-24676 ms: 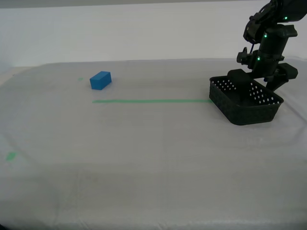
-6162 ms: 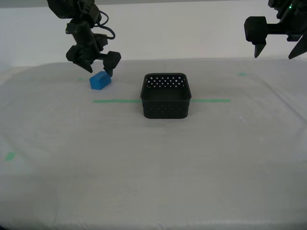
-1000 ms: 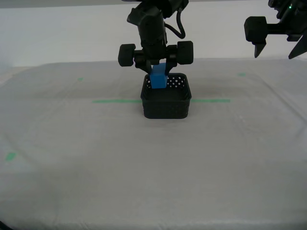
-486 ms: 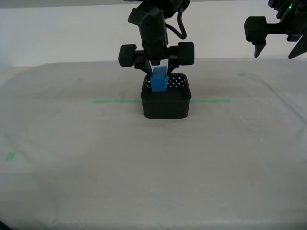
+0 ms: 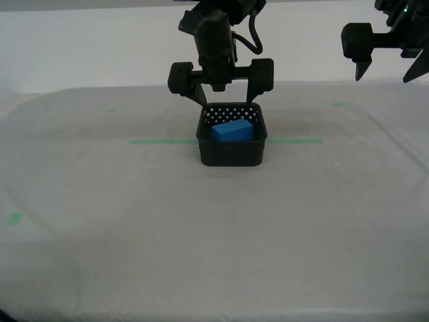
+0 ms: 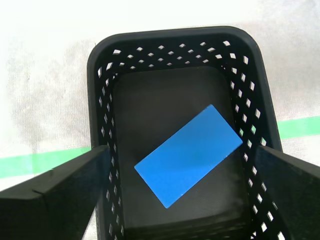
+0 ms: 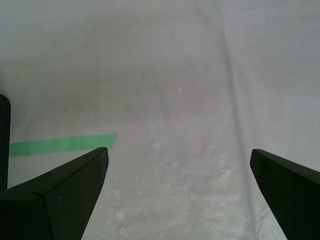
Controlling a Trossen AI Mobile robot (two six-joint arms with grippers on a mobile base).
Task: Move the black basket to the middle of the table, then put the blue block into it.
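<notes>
**Blue block at rest in the black basket**

The blue block (image 6: 189,155) lies flat and askew on the floor of the black basket (image 5: 232,151), mid-table (image 5: 201,228). My second gripper (image 5: 220,100) hovers above, jaws wide and empty; my first gripper (image 5: 387,64) likewise. The block appears rigid, light and smooth, best pinched across its short sides.

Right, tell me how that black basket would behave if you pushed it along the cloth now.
The black basket looks stiff and low, so it should probably slide rather than tip. Its perforated plastic walls suggest it is light. The blue block lies loose and diagonal on its floor, so it may shift inside.
</notes>
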